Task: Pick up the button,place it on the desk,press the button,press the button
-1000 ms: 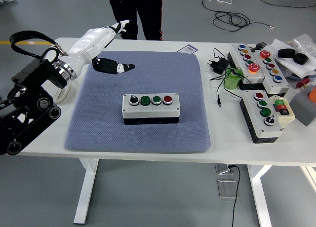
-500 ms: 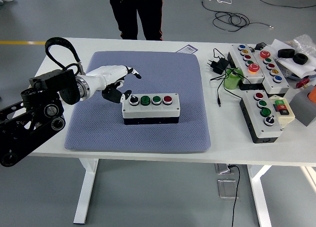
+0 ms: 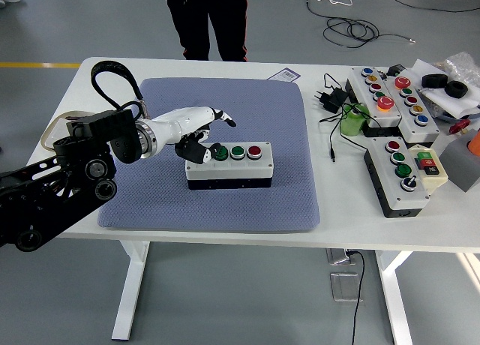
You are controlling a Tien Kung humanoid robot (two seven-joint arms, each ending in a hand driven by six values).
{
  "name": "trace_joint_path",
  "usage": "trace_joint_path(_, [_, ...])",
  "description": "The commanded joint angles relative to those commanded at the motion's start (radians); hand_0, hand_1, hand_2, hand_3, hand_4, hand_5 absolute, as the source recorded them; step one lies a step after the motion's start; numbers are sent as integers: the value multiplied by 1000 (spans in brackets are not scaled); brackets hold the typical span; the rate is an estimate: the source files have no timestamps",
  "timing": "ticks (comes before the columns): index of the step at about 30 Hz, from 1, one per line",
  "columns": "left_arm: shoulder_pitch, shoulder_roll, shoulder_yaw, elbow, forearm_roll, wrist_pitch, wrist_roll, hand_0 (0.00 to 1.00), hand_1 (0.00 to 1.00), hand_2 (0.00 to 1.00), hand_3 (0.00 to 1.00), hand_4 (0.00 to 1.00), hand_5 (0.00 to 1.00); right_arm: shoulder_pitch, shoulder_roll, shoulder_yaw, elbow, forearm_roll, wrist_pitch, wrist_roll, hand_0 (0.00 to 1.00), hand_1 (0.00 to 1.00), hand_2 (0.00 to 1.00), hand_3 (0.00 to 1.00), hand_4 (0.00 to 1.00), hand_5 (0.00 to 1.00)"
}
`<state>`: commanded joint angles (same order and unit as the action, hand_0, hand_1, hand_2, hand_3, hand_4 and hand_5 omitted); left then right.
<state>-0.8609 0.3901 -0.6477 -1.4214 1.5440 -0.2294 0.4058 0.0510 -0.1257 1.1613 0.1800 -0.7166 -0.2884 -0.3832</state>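
We had our left hand (image 3: 196, 131) over the left end of the button box (image 3: 229, 165), which sat mid-mat (image 3: 225, 202) on the bench (image 3: 345, 225). Its fingers (image 3: 201, 151) were curled, holding nothing. A slanted push could have shoved the box or caught the neighbouring green button (image 3: 220, 153). At three o'clock lay other control boxes (image 3: 401, 172) and a cable (image 3: 332, 131), well apart.

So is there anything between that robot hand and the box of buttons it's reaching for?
Nothing visible. The left hand is already over the left end of the button box on the blue mat, its fingers hiding the leftmost control there. No other object lies between them.
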Motion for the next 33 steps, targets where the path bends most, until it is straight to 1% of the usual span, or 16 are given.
trace_joint_path(1, [-2, -1, 5, -1, -1, -1, 0, 2, 2, 2, 868, 361, 2, 0, 0, 0, 0, 0, 0, 0, 643, 507, 548, 591, 245, 358])
trace_joint_path(2, [-4, -4, 13, -1, -1, -3, 0, 2, 2, 2, 865, 392, 2, -1, 0, -1, 0, 0, 0, 0, 643, 507, 548, 591, 245, 358])
trace_joint_path(10, [-24, -19, 59, 23, -9, -15, 2, 2, 2, 2, 864, 395, 2, -2, -1, -1, 0, 1, 0, 1, 642, 507, 548, 591, 245, 357])
trace_joint_path(19, [-35, -27, 79, 45, -14, -19, -1, 2, 2, 2, 862, 391, 2, 1, 0, -2, 0, 5, 0, 1, 642, 507, 548, 591, 245, 357])
trace_joint_path(23, [-40, -34, 93, 64, -17, -20, -3, 2, 2, 2, 862, 388, 2, 3, 0, -3, 0, 4, 0, 1, 642, 507, 548, 591, 245, 357])
trace_joint_path(29, [-41, -36, 104, 79, -21, -19, -6, 2, 2, 2, 861, 392, 2, 5, 0, -1, 0, 3, 0, 1, 642, 507, 548, 591, 245, 358])
trace_joint_path(33, [-44, -44, 111, 97, -19, -18, -8, 2, 2, 2, 861, 393, 2, 6, 0, -1, 0, 1, 0, 1, 642, 507, 548, 591, 245, 358])
